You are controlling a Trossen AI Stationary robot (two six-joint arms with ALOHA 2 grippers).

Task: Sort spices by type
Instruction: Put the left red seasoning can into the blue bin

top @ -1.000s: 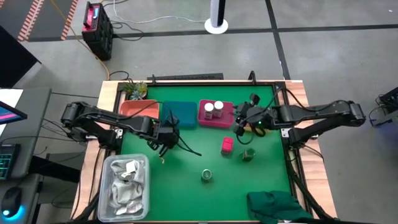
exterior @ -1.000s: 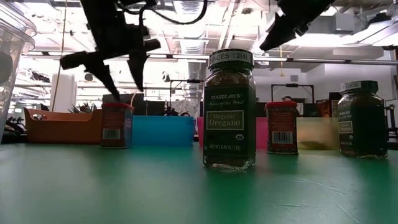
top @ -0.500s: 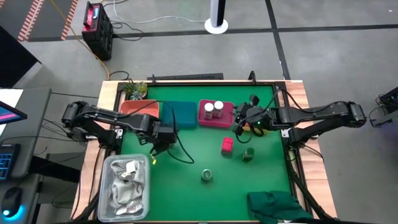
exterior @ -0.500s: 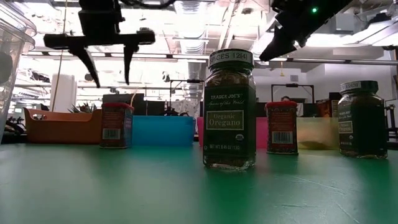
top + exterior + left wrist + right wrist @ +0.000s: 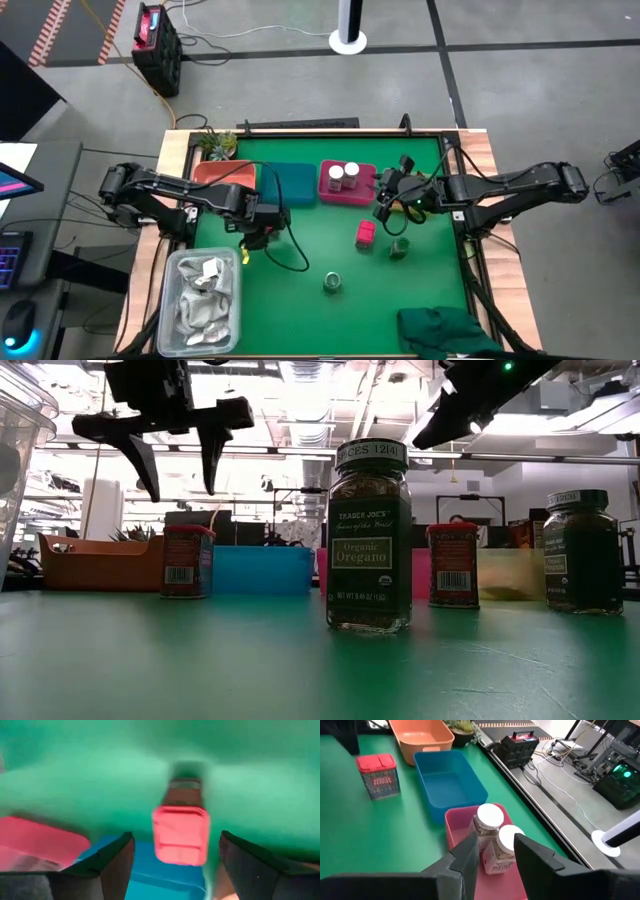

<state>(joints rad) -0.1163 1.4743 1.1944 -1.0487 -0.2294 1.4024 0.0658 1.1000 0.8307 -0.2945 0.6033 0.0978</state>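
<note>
My left gripper [image 5: 254, 232] [image 5: 181, 495] [image 5: 176, 837] hangs open above a red-lidded spice tin that stands upright on the green mat in front of the blue bin [image 5: 288, 184]; the arm hides this tin in the high view. My right gripper [image 5: 383, 208] [image 5: 425, 438] [image 5: 497, 845] hovers open with a narrow gap, near the pink bin [image 5: 365, 190] that holds two white-capped jars [image 5: 343, 175] [image 5: 490, 837]. A second red-lidded spice tin and two greenish glass jars [image 5: 399, 247] [image 5: 332, 283] stand on the mat. No foil packet shows.
An orange bin [image 5: 220, 174] sits left of the blue one, with a small plant [image 5: 215, 145] behind it. A clear tub of grey cloth [image 5: 205, 295] stands at the near left, and a dark green cloth [image 5: 445, 330] lies at the near right. Wooden rails [image 5: 478, 150] edge the table.
My left gripper has kept about the same height, turned from a tilt to level, and shifted a little toward the table's left edge. The left tin has stayed upright where it was. My right gripper has barely moved.
</note>
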